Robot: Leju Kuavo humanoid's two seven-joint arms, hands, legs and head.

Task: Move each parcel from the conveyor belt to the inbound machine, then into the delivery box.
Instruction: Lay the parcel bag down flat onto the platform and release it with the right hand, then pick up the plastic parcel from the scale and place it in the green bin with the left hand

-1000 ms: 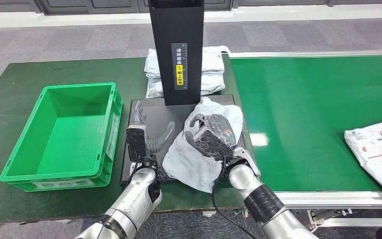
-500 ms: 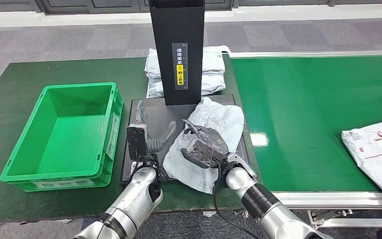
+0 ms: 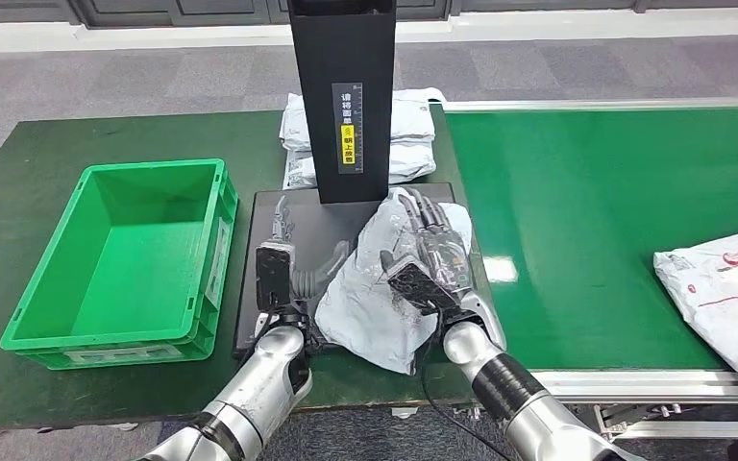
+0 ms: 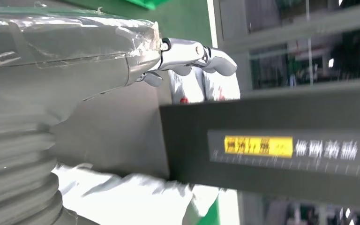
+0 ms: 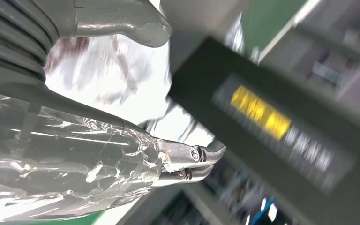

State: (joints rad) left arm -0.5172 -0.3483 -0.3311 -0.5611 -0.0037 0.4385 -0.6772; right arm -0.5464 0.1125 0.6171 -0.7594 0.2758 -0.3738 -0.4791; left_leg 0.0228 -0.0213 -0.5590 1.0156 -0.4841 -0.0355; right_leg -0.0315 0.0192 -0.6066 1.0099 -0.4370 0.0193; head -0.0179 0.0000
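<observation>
From my head view, one grey parcel lies on the black inbound machine, my right hand spread flat over it, gripping nothing. My left hand hovers open beside it. The machine's pillar stands just behind. One green delivery box sits left; a second parcel waits on the conveyor belt; several stacked parcels lie behind the pillar. My left wrist view shows extended fingers before the pillar. My right wrist view shows outstretched fingers over the parcel.

A bright green crate sits on the dark green bench. The black scanner post carries a yellow label, and the parcel is silvery grey.
</observation>
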